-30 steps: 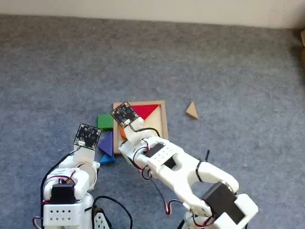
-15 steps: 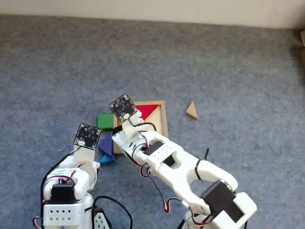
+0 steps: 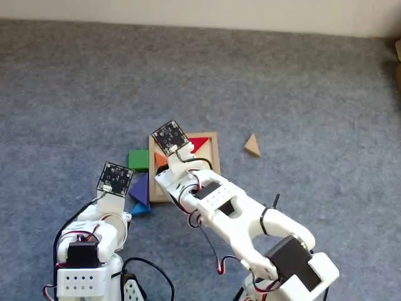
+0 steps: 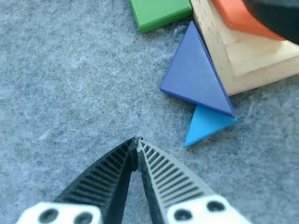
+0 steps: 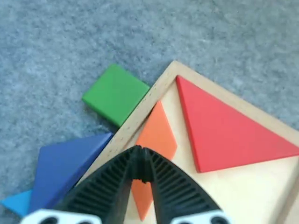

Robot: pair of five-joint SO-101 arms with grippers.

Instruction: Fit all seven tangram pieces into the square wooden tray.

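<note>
Risk lies with the orange piece [image 5: 156, 135], which sits along the tray [image 3: 216, 157] wall just left of centre in the high view, beside the red triangle [image 5: 224, 126]. The right pincer [image 5: 140, 161] hangs over it with tips together; a push from there could ride the piece onto the rim or jam it against the red one. The left pincer [image 4: 137, 144], also closed, hovers over bare table near the dark blue triangle [image 4: 196, 77], which touches the tray's outside, so a clumsy nudge could shift the whole tray
</note>
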